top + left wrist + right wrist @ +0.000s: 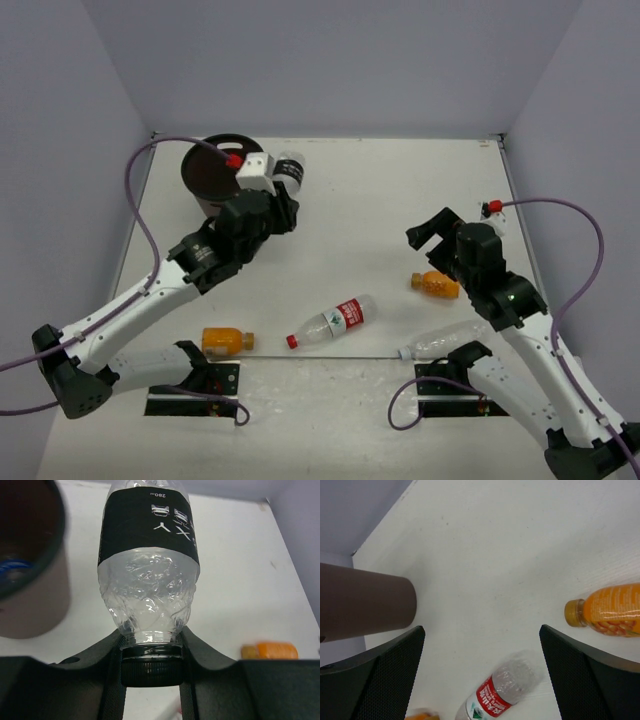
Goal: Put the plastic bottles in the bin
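While my left pincer [151,652] pinches the black-labelled bottle [149,555] by its neck, only its wrist view shows a blurred blue thing [10,567] inside the bin [35,611]; my right pincer [481,645] stands spread.

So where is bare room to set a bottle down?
The widest bare patch of the table is the far middle and far right, between the black-labelled bottle in the left gripper and the right gripper. The near strip is crowded: the left orange bottle, the red-labelled bottle and the clear bottle lie there.
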{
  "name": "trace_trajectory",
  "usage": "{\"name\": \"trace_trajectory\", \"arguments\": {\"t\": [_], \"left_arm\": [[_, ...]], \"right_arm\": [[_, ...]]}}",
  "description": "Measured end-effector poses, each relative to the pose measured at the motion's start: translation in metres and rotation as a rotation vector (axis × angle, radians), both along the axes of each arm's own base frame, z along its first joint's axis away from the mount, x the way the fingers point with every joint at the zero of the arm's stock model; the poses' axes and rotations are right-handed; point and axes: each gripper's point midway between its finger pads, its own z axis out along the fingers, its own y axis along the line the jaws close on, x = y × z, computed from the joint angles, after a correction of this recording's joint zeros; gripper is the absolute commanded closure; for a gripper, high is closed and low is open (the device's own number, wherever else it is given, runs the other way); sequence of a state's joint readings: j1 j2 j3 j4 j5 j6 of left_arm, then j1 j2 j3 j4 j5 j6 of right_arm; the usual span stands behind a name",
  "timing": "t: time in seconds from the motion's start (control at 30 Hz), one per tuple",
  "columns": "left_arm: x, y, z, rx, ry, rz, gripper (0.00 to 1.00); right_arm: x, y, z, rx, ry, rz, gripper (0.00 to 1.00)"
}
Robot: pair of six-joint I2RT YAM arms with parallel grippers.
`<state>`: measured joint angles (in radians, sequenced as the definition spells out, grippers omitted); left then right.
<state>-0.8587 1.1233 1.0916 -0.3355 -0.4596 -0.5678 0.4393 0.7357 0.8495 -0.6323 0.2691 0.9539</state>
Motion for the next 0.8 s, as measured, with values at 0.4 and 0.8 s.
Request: {"name": "trace_trajectory", "arguments": {"t": [0.4,0.8], "left_arm": [[0.081,0.132,0.031,-0.004,0.056,0.483,0.74],[0.083,0.136,0.010,0.029,0.145,0.483,0.00]], "right_arm": [[-0.030,-0.013,-0.080,-0.044,0.214,-0.023,0.01],[-0.045,-0.029,-0.075,-0.022,0.195,-0.089,0.01]]}}
